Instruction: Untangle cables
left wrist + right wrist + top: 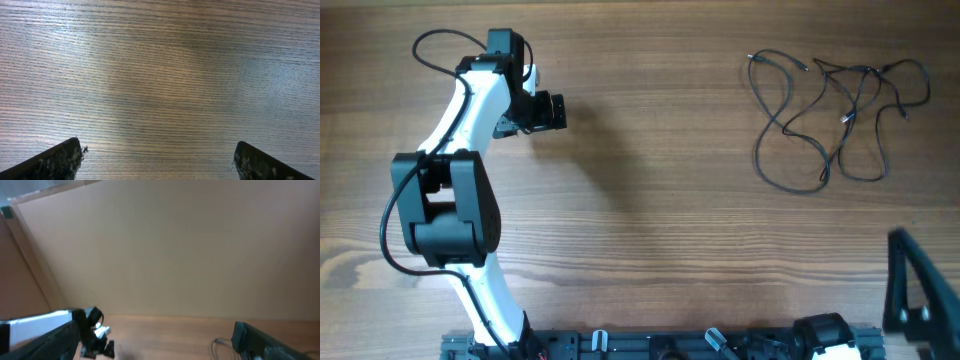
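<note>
While the cables (847,100) lie tangled far right on the table (660,230), the left gripper (157,146) and the right gripper (155,330) are spread wide, holding nothing.

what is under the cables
Only the bare wooden table shows under the cables, seen through their loops. Where they cross, one lies over another, but which is beneath is too thin to tell.

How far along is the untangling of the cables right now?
Done: nothing visible. The cables lie in one heap of crossing loops on the table, at the right in the overhead view.
In hand: nothing. The left fingers hang open over bare wood, and the right fingers are open and empty, apart from the heap.
Left: grasping and separating every cable.
</note>
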Robot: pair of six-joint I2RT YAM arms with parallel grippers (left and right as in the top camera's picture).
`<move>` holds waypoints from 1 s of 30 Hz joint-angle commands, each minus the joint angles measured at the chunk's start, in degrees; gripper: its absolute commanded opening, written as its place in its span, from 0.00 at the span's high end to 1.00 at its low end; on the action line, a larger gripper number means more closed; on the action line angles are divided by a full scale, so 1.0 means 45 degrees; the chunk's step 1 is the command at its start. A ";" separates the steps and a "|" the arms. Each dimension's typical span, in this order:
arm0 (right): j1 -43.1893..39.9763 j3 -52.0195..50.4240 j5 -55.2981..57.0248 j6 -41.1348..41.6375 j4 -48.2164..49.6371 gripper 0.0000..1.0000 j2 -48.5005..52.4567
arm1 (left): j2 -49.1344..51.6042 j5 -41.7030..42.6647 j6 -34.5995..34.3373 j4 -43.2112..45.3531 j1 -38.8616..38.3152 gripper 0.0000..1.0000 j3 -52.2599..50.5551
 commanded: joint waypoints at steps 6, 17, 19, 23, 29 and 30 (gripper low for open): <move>-0.0189 -0.1608 0.0316 -0.0189 -0.0185 0.00 -0.2137 | 0.0044 -0.0121 -0.0024 0.0000 -0.0034 0.00 -0.0117; -0.1409 -0.8359 0.0306 -0.0418 0.4454 0.00 -0.6523 | 0.0044 -0.0121 -0.0024 -0.0005 -0.0034 0.00 -0.0117; -0.1472 -0.9418 0.0214 -0.0563 0.5523 0.00 -0.7116 | 0.0044 -0.0121 -0.0024 -0.0005 -0.0034 0.00 -0.0117; -0.1603 -1.1196 0.0117 -0.0583 0.8170 0.00 -0.7669 | 0.0044 -0.0121 -0.0024 0.0000 -0.0034 0.00 -0.0117; -0.1622 -1.4280 -0.0418 -0.1894 1.4683 0.00 -0.7669 | 0.0044 -0.0121 -0.0024 0.0000 -0.0034 0.00 -0.0117; -0.1622 -1.5096 -0.0515 -0.2239 1.6354 0.00 -0.7669 | 0.0044 -0.0121 -0.0024 -0.0005 -0.0034 0.00 -0.0117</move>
